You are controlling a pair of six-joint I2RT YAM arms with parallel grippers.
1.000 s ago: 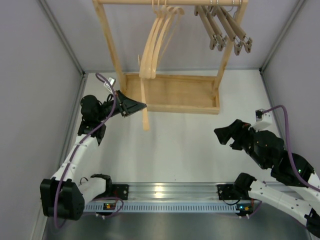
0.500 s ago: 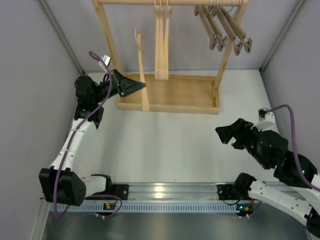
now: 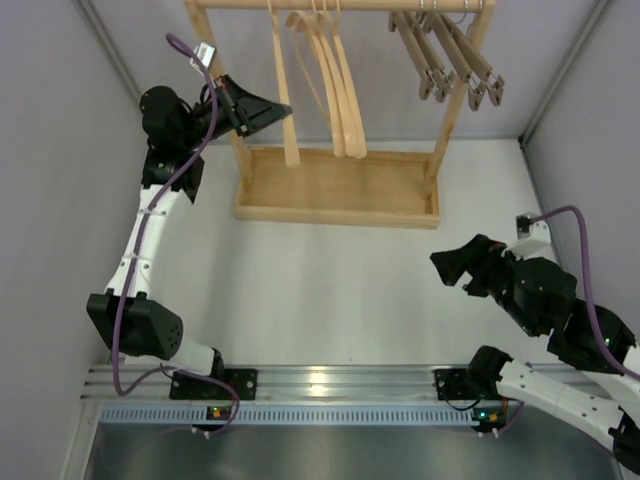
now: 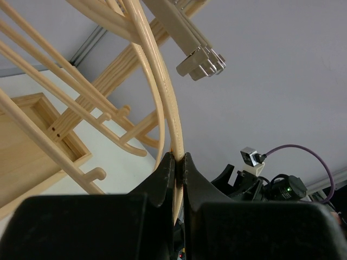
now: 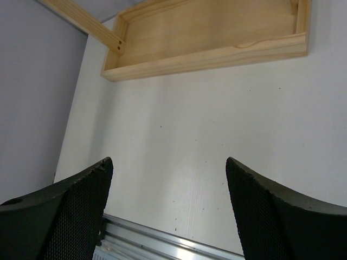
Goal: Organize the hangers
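Up by the rack rail (image 3: 340, 4), I am clamping my left gripper (image 4: 178, 161) mid-arm on a curved coat hanger (image 3: 278, 60). It looks like light, stiff, slick wood. My right gripper (image 5: 168, 161) is idling with jaws apart.

A white tabletop (image 3: 340, 290) is filling the middle of the overhead view, and plain grey walls are closing it in: a left wall (image 3: 60, 200), a right wall (image 3: 600, 120) and a back wall (image 3: 380, 110). Thin metal corner strips (image 3: 125, 75) are running where the walls are meeting. A pale wooden rack (image 3: 213, 70) is standing at the far side, its tray base (image 3: 340, 215) resting on the tabletop. An aluminium rail (image 3: 330, 380) is lying along the near edge, catching a soft glare.
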